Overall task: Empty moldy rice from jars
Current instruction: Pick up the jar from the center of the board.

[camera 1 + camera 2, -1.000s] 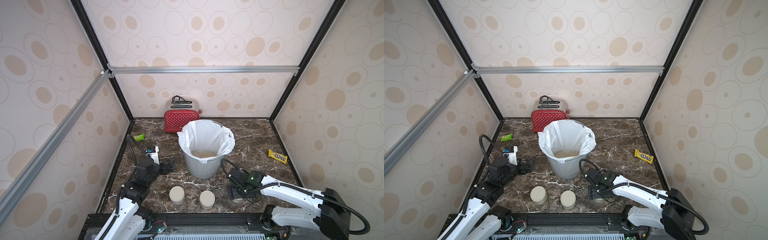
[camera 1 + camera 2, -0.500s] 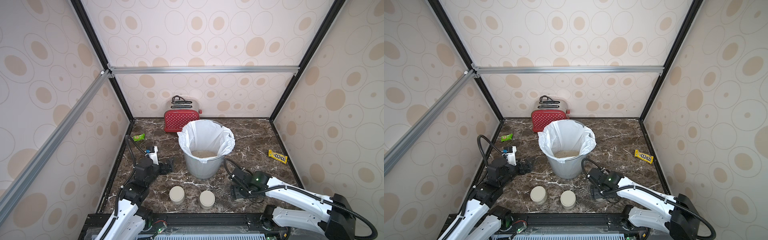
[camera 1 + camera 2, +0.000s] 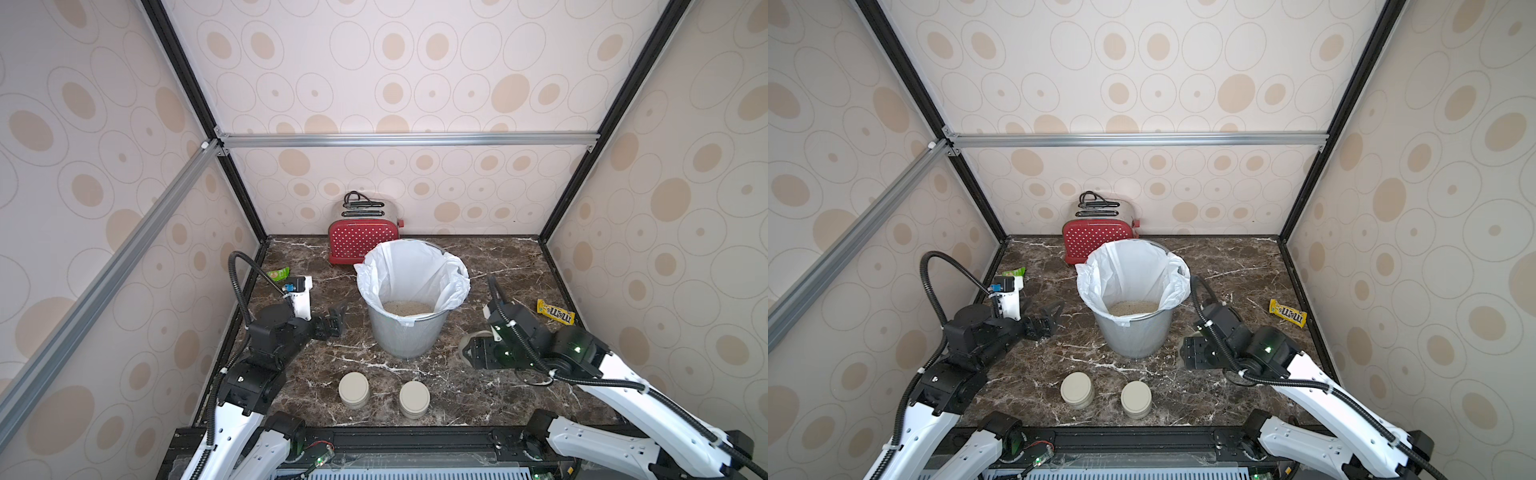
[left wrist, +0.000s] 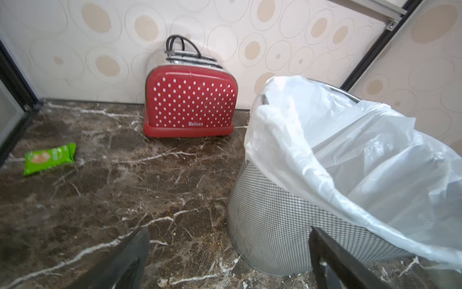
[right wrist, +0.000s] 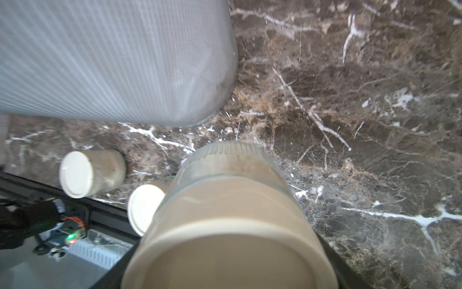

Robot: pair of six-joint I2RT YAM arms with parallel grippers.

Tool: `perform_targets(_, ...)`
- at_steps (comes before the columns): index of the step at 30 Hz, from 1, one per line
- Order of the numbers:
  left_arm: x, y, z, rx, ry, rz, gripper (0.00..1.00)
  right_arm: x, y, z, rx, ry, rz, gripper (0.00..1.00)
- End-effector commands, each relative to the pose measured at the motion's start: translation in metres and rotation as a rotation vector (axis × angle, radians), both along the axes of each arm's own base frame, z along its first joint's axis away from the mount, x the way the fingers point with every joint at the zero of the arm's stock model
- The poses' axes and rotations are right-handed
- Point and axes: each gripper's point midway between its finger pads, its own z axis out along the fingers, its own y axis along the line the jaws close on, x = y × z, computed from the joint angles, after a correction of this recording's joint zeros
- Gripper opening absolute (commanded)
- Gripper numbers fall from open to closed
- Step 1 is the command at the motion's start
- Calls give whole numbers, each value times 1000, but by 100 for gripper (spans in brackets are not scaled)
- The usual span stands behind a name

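Observation:
Two jars (image 3: 353, 389) (image 3: 414, 399) with beige lids stand near the table's front edge, and both show in the right wrist view (image 5: 92, 172) (image 5: 145, 207). A third jar (image 5: 230, 190) fills the space between my right gripper's jaws, lid end nearest the camera. My right gripper (image 3: 471, 353) is shut on it well above the table at the right of the bin, where a sliver of that jar (image 3: 467, 343) shows. Moldy rice (image 3: 407, 308) lies as a pale heap in the white-lined bin (image 3: 405, 340). My left gripper (image 3: 338, 318) (image 4: 228, 232) hangs open and empty left of the bin.
A red dotted toaster (image 3: 361, 245) stands at the back wall behind the bin. A green packet (image 3: 277, 274) lies at the back left. A yellow candy bag (image 3: 555, 311) lies by the right wall. Fine grains are scattered on the marble around the bin.
My right arm has lifted the jar off the table, beside the bin, and its jaws have narrowed onto the jar. The left arm has risen.

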Motion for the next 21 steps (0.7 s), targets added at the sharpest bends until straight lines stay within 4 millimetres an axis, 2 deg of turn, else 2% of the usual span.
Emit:
perform_targets(1,-12,-5,28,117,-77,-89,99,-5,-6,42,30,-68,64,54)
perform_targets(5,-16,-24,56,141,-153,-214,99,1,8,96,104,-162,134,53)
perform_targets(9,-29,-56,71,96,-186,-422,99,3,31,131,199,-217,228,53)
perform_targets(14,-54,-75,78,65,-240,-583,99,0,67,152,322,-214,364,52)
perform_targets(17,-70,-86,79,58,-260,-662,99,0,85,158,378,-202,429,51)
perform_targets(21,-88,-109,74,77,-251,-782,99,-1,108,165,441,-172,513,52)
